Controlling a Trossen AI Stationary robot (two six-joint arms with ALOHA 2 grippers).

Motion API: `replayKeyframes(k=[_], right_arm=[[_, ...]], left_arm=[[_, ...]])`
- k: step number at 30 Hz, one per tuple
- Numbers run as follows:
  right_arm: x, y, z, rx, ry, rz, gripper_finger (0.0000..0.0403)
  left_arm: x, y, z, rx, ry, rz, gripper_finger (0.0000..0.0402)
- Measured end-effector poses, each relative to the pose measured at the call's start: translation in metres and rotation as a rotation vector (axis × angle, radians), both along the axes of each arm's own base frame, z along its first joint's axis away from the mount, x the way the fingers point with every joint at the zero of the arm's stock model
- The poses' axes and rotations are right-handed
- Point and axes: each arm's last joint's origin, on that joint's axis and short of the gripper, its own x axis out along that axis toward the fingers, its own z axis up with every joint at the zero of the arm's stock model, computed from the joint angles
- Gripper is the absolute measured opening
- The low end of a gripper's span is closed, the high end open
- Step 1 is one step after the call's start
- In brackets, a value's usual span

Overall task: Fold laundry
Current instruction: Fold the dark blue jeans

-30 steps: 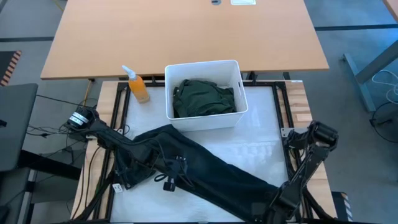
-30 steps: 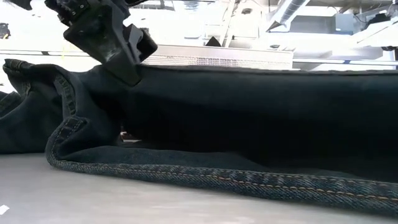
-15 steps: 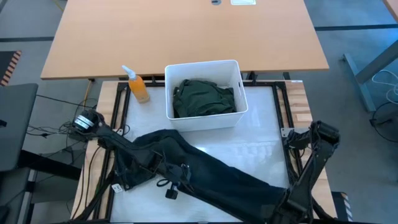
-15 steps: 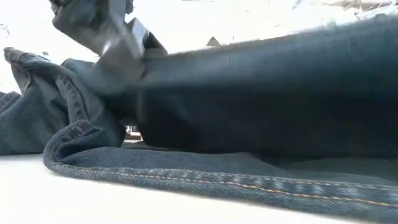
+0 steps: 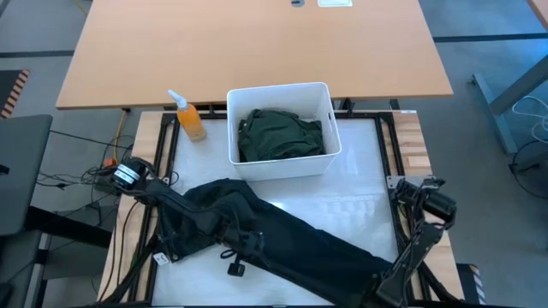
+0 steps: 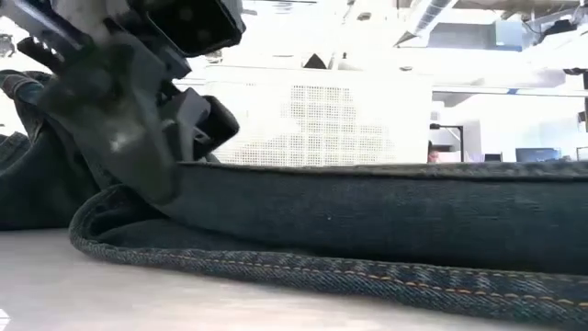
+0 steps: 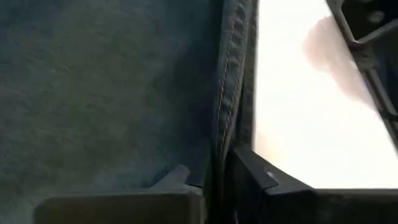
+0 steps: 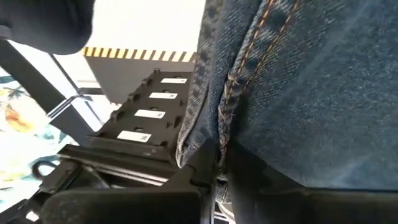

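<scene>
Dark jeans — bunched at one end, stitched.

1. No legible text, brand, number or sign found in any view.
2. Right wrist view: four small white labels (image 8: 149, 114) in a row on a dark frame; print too small to read.
3. Same view: yellow-and-black hazard striping (image 8: 140, 55) behind; carries no wording.
4. High view: white label (image 5: 334, 2) at the far desk's edge; unreadable.
</scene>
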Motion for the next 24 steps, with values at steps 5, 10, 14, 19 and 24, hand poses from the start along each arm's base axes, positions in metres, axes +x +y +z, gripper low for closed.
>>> replayKeyframes(k=[5, 10, 14, 19, 24], right_arm=[[0.006, 0.000, -0.003, 0.048, 0.058, -0.005, 0.0056], [0.008, -0.002, 0.001, 0.034, 0.092, -0.067, 0.0059], [0.006, -0.001, 0.002, 0.027, 0.101, -0.071, 0.0065], [0.004, -0.004, 0.004, 0.013, 0.123, -0.069, 0.0077], [-0.003, -0.016, 0.018, -0.040, 0.260, -0.097, 0.0081]], left_arm=[[-0.002, 0.005, 0.037, -0.124, -0.010, -0.039, 0.0088], [-0.004, 0.017, 0.084, 0.005, -0.195, 0.008, 0.0110], [0.010, 0.018, 0.080, 0.082, -0.339, 0.029, 0.0111], [0.039, 0.025, 0.037, 0.105, -0.324, 0.065, 0.0111], [0.055, 0.047, -0.012, 0.139, -0.153, 0.164, 0.0112]])
